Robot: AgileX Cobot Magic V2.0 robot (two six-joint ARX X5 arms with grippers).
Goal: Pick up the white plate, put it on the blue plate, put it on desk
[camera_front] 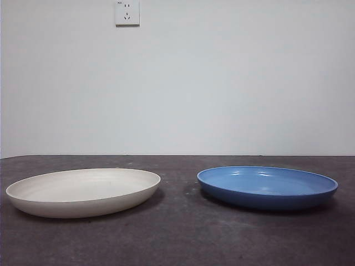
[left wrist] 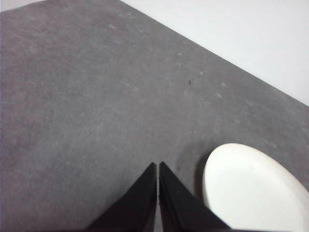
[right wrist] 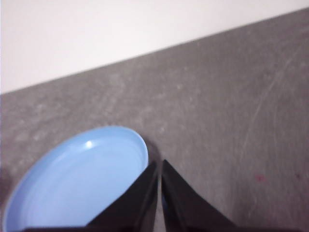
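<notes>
The white plate [camera_front: 83, 191] lies flat on the desk [camera_front: 177, 238] at the left of the front view. The blue plate [camera_front: 267, 186] lies flat at the right, apart from it. Neither gripper shows in the front view. In the left wrist view my left gripper [left wrist: 158, 166] is shut and empty, held above the desk [left wrist: 96, 106] beside the white plate [left wrist: 251, 188]. In the right wrist view my right gripper [right wrist: 159, 166] is shut and empty, above the desk [right wrist: 231, 111] at the edge of the blue plate [right wrist: 82, 183].
A white wall [camera_front: 222, 83] with a power socket [camera_front: 127, 12] stands behind the desk's far edge. Bare desk lies between the two plates and in front of them.
</notes>
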